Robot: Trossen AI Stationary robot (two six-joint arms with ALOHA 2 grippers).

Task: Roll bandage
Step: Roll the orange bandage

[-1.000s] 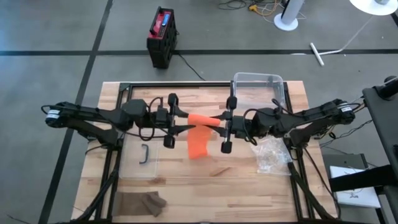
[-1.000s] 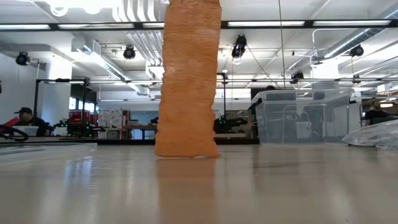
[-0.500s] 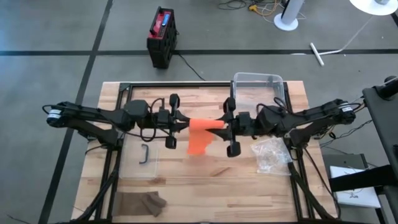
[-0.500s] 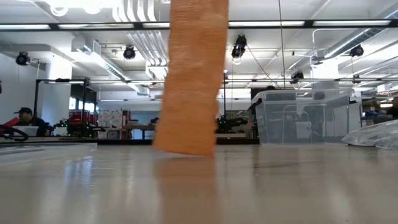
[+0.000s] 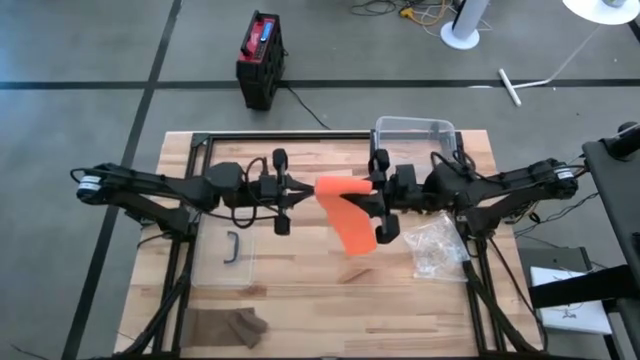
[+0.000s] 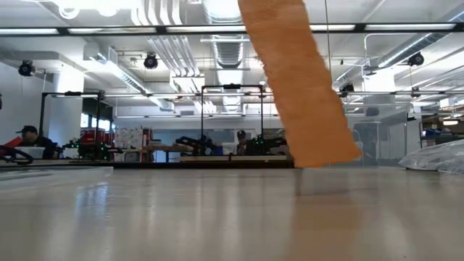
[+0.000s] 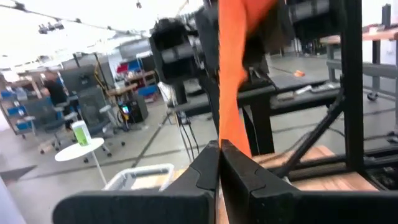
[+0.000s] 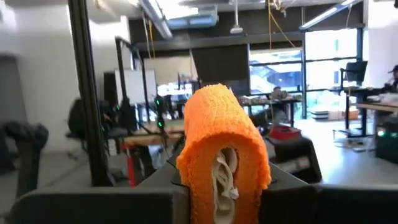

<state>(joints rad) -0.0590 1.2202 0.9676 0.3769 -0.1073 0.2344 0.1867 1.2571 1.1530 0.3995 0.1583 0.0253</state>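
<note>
An orange bandage is held in the air over the middle of the table between my two grippers. Its rolled part sits in my right gripper, which is shut on it. A loose flat tail hangs slanting from the roll toward the table's right edge. The tail's lower end is just above the tabletop. My left gripper faces the right one from the table's left and is shut on the bandage's left end. My left gripper pinches the bandage's thin edge between its two fingertips, coming level from the table's left. The strip runs on from the fingers toward the right gripper, clear of the table. My right gripper holds the roll's two sides between its two fingers, coming level from the table's right. The roll's open end with its white inner layer faces the wrist. The roll is lifted clear and the tail hangs below it.
A clear plastic bin stands at the far edge, right of centre. A crumpled clear bag lies under the right arm. A black hook and a dark cloth lie at the near left. People stand in the room behind.
My left gripper has shut on the bandage's left end. My right gripper has rolled about its own axis and risen a little. The hanging tail has swung from straight down to slanting toward the table's right edge, and its lower end has moved right.
</note>
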